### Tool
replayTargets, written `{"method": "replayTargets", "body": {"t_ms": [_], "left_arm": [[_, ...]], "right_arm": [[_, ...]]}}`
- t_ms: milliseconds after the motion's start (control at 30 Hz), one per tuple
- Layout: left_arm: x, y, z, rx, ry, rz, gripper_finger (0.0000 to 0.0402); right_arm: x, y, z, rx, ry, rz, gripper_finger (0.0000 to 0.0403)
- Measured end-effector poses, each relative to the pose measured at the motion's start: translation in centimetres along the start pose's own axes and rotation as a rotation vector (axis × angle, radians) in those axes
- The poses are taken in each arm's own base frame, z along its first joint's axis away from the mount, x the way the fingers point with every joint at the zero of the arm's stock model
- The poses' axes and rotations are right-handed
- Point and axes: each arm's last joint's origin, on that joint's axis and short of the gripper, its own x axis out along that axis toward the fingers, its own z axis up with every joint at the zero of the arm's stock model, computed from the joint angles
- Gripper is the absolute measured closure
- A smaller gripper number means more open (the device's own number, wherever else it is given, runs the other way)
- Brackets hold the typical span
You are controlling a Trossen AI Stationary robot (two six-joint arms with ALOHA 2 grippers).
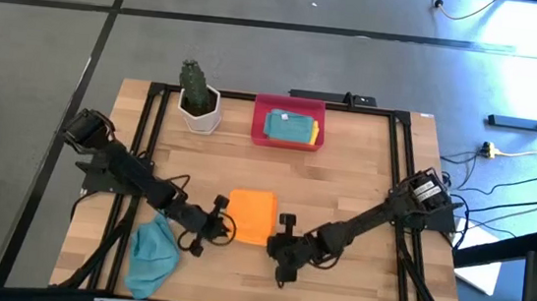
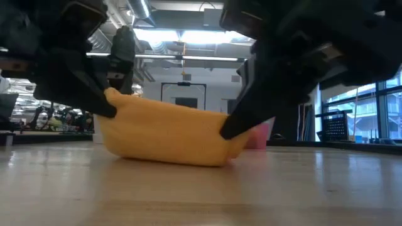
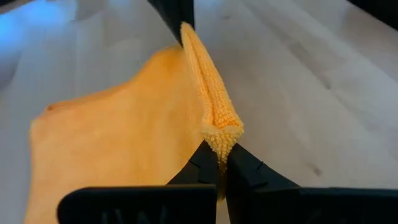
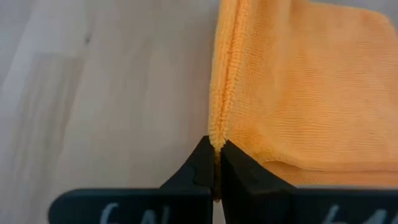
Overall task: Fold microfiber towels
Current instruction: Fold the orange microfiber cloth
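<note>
An orange microfiber towel [image 1: 250, 215] lies folded on the wooden table, near its front middle. My two grippers hold up its near edge, which sags a little between them in the low view [image 2: 169, 135]. My left gripper [image 1: 216, 218] is shut on the near left corner. My right gripper [image 1: 285, 237] is shut on the near right corner. The far part of the towel rests flat on the table. A teal-blue towel [image 1: 153, 253] lies crumpled at the front left, touched by nothing. My left gripper pinches the orange towel's near left corner [image 3: 222, 134] between its two fingers, slanting down from the table's left. The edge there looks doubled. The corner is raised off the table. My right gripper pinches the near right corner [image 4: 216, 135] between its two fingers, slanting down from the table's right. Two layers show at the edge. The corner is lifted, while a lower layer [image 4: 311, 169] and the far part lie on the table.
At the back middle stands a red tray [image 1: 260, 135] holding folded teal, green and yellow cloths. A white pot with a cactus [image 1: 198, 99] stands to its left. Bare wood [image 1: 364, 180] lies between the tray and the orange towel.
</note>
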Motion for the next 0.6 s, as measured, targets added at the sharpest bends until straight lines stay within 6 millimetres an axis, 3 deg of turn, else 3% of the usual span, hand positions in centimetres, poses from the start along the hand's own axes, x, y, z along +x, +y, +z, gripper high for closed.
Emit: {"method": "replayTargets", "body": {"t_ms": [200,500,600], "left_arm": [[-1.1,-0.3,-1.1,-0.062,-0.084,-0.015,0.0401],[-1.4,-2.6,-1.0,-0.127,-0.142,-0.058,0.0401],[-1.2,-3.5,-0.2,-0.147,-0.165,-0.084,0.0401]], "right_arm": [[-0.1,-0.2,0.6,-0.002,-0.061,0.057,0.0397],[0.7,-1.0,-2.5,0.121,-0.303,0.290,0.0397],[0.1,0.2,-2.5,0.116,-0.342,0.360,0.0397]]}}
